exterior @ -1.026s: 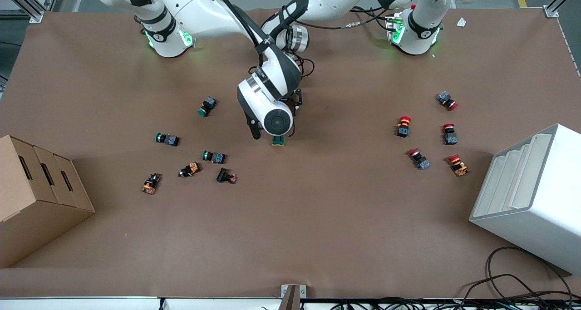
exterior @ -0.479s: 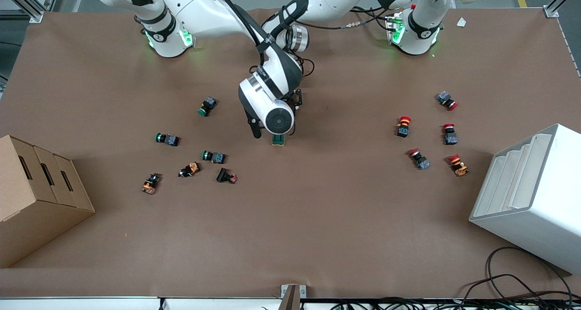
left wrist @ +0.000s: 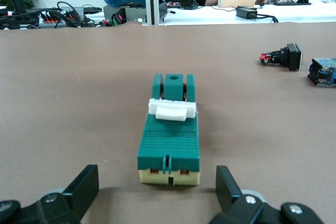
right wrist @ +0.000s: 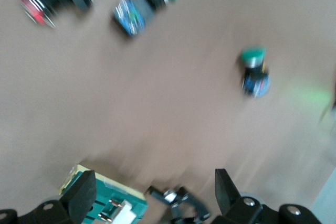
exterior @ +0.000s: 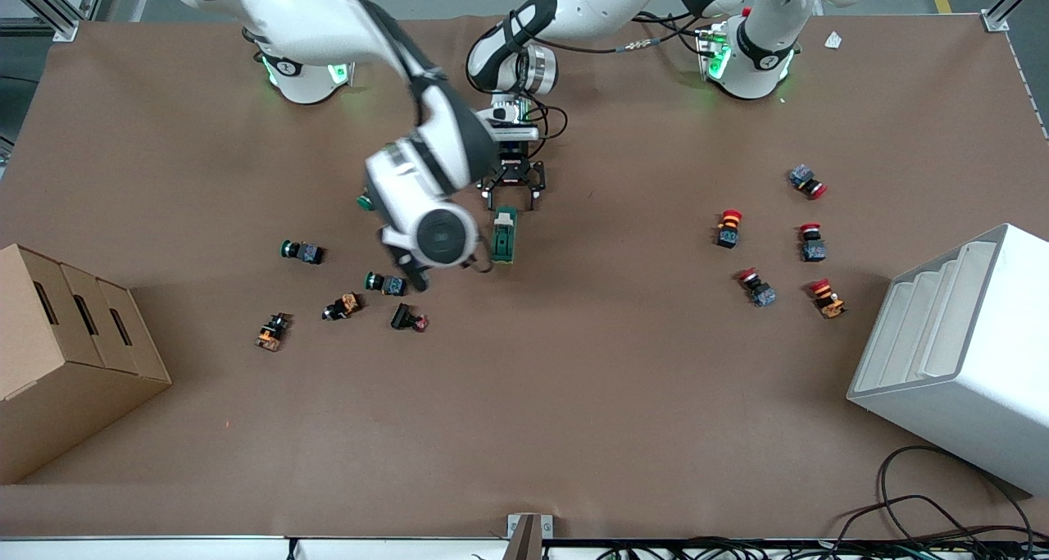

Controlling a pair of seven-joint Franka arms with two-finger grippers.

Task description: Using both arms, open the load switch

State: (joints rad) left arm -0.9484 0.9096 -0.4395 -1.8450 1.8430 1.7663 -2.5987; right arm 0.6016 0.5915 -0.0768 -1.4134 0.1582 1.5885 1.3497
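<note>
Load switch (exterior: 506,234), dark green oblong plastic block with white toggle, flat on brown table (exterior: 574,396), mid-table, free of both grippers. Left gripper (exterior: 513,196) low at switch's end farther from front camera, fingers (left wrist: 79,192) spread wide, straddling nothing. Right gripper (right wrist: 149,195) in air beside switch, toward right arm's end, fingers spread, empty. Risk: switch unclamped; if one gripper pushes toggle before other pins body, block likely slides or spins. Green-capped push button (exterior: 385,282) near right arm; sweep could knock it.
</note>
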